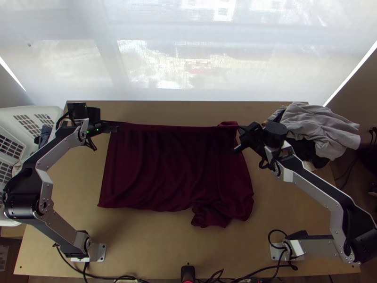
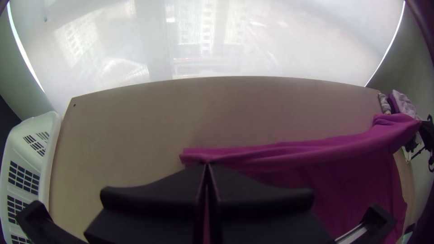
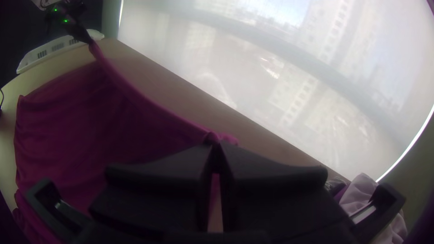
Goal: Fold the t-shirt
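So we've got both grippers on the t-shirt (image 1: 169, 165) here. Our left gripper (image 1: 113, 127) has its two flat black fingers pinched together on the dark red cloth at the far left corner, with a little end of fabric poking out past the tips on the outer side. Our right gripper (image 1: 239, 128) is closed on the same far edge over at the other end, and a small bunched bit sticks up right beside its tips. Between the two grippers that edge runs almost straight across, like a line strung from one to the other. The rest of the shirt lies from there toward the arms' bases, mostly spread out with soft wrinkles, the left side pretty straight down from the left gripper. Nearer the bases and a bit inward of the right gripper, the lower part is bunched up in a lump. We can't tell how many layers are in there, sorry. It's all over the light wooden table (image 1: 155, 254). Out past the left gripper, on its outer side, there's a white basket (image 1: 28, 111), and just beyond the right gripper on its outer side sits a pile of clothes (image 1: 318, 125), grey on top with black underneath.
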Controlling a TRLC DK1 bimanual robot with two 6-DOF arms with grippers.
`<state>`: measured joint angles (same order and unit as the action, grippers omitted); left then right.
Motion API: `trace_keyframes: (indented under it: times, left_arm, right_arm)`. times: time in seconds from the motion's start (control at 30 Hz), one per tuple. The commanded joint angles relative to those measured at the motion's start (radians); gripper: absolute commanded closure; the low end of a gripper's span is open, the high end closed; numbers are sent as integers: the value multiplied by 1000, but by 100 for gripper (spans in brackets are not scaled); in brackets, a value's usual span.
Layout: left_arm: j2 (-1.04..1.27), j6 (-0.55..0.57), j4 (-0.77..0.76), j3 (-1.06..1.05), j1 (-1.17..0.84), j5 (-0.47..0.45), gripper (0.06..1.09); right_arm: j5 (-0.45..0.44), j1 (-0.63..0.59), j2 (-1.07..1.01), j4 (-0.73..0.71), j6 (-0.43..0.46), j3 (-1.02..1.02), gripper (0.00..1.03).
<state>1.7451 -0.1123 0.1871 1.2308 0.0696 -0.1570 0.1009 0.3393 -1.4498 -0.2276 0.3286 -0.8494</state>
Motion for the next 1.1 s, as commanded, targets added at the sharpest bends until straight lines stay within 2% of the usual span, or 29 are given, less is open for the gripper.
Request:
trace_keyframes:
  times: [0.0, 0.7, 1.07]
  left_arm:
    - [-39, 2, -9, -73, 1, -3, 105]
    - [-122, 20, -25, -197, -7, -4, 105]
    - [-197, 25, -25, -300, -13, -7, 105]
  right_arm:
    - [-1, 13, 48, 4, -10, 72, 100]
    - [-1, 43, 151, 36, -26, 204, 100]
    - [-1, 70, 207, 73, -66, 279, 100]
